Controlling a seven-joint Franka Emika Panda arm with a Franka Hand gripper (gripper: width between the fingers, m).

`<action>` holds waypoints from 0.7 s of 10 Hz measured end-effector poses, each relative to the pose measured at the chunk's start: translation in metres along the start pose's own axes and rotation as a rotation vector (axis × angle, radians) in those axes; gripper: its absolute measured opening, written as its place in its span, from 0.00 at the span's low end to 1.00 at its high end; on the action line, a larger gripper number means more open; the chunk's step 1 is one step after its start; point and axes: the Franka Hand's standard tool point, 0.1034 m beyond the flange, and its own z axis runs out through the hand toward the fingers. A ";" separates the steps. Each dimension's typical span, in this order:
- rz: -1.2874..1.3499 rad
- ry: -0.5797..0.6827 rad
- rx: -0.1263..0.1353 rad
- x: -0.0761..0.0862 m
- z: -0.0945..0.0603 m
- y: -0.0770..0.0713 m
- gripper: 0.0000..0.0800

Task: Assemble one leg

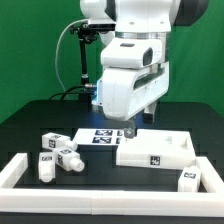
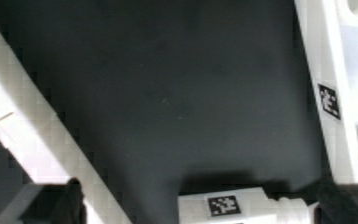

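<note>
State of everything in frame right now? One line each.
gripper: open, low over the table by the panel's near edge, nothing clamped.
left legs: loose, lying in a cluster on the exterior view's left, untouched.
right leg: loose, alone on the exterior view's right, apart from the panel.
panel: flat on the table, no leg attached.
marker board: flat on the table.

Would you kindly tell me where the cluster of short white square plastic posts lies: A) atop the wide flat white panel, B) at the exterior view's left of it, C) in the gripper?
B: the short white plastic posts lie at the exterior view's left of the wide flat white panel.
</note>
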 end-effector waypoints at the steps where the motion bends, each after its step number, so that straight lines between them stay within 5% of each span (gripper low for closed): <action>1: 0.000 0.000 0.000 0.000 0.000 0.000 0.81; 7: 0.085 -0.001 -0.002 0.002 0.000 0.001 0.81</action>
